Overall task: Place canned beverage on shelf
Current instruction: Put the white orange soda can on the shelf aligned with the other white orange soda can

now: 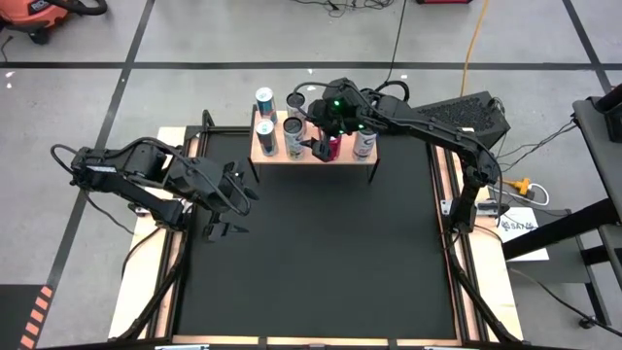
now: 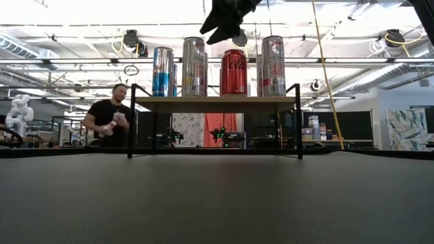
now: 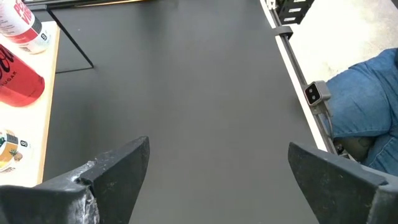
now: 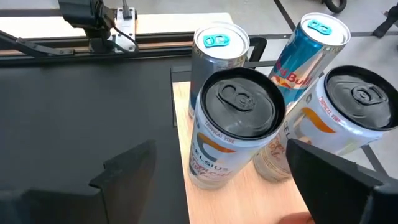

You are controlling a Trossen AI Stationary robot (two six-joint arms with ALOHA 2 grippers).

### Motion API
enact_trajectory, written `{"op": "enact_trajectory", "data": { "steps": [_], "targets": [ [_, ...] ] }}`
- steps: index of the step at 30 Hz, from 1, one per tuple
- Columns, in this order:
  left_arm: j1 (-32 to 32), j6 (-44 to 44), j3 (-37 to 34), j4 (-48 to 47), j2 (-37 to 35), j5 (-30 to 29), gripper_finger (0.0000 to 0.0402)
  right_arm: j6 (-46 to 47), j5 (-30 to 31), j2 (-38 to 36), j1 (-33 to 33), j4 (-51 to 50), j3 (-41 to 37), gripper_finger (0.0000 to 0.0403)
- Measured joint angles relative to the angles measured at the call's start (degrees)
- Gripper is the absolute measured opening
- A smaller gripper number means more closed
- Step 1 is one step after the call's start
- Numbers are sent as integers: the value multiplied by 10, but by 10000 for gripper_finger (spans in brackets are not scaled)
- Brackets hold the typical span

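The shelf (image 1: 313, 156), a light-wood board on thin black legs, stands at the far edge of the black desk (image 1: 321, 253), and several cans are upright on it. In the low view a blue-and-silver can (image 2: 162, 71) stands at one end, then a silver can (image 2: 193, 66), the red can (image 2: 234, 72) and a white-and-silver can (image 2: 273, 65) at the other end, all in a row on the board. From above, more cans show behind the front row, among them one with a light-blue top (image 1: 264, 99) at the far rim. The right gripper (image 1: 319, 148) hangs over the middle of the shelf, just above the red can and clear of it in the low view, where its dark fingers (image 2: 218, 20) hang above the can tops; its jaws are spread apart and hold nothing. In the right wrist view a can with a black lid (image 4: 236, 127) stands between those spread fingers. The left gripper (image 1: 225, 231) waits high over the desk on the left side, well apart from the shelf, its jaws wide and empty. Beyond the desk, a person (image 2: 110, 120) in a dark shirt stands in the room.
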Motion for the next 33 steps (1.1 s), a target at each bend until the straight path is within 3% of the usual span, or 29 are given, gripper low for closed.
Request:
{"op": "enact_trajectory", "data": {
  "steps": [33],
  "targets": [
    [0,0,0,-2,0,0,387,39,18,29,-9,70,-1,343]
  ]
}}
